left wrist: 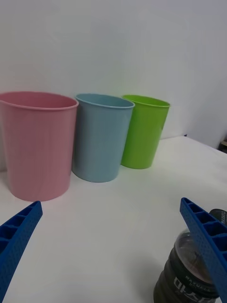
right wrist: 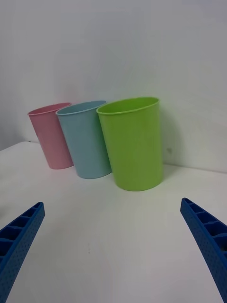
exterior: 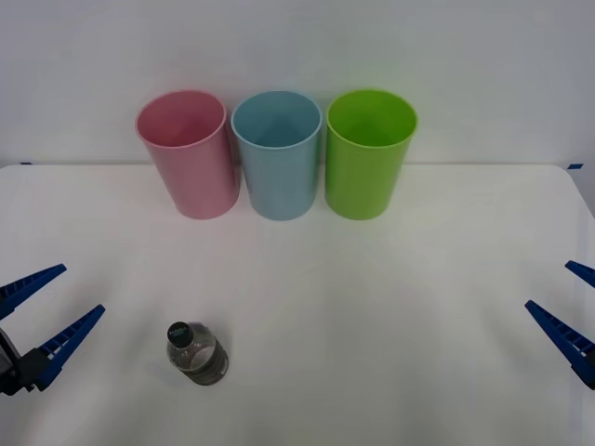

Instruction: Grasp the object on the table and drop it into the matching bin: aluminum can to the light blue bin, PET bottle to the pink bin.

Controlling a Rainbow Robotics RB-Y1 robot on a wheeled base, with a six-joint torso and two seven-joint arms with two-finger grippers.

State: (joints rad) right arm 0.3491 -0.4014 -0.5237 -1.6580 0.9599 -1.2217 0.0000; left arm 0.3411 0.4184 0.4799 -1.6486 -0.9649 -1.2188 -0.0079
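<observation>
A small PET bottle (exterior: 196,351) with a black cap and dark see-through body stands upright on the white table (exterior: 372,307), near the front left. My left gripper (exterior: 58,305) is open at the left edge, a short way left of the bottle. In the left wrist view the bottle (left wrist: 187,270) sits partly behind one blue finger (left wrist: 203,236). The pink bin (exterior: 186,153) and the light blue bin (exterior: 277,153) stand side by side at the back. My right gripper (exterior: 565,302) is open at the far right edge, far from the bottle.
A green bin (exterior: 368,153) stands right of the light blue bin, completing a row against the white wall. Bare tabletop stretches between the bottle and the bins.
</observation>
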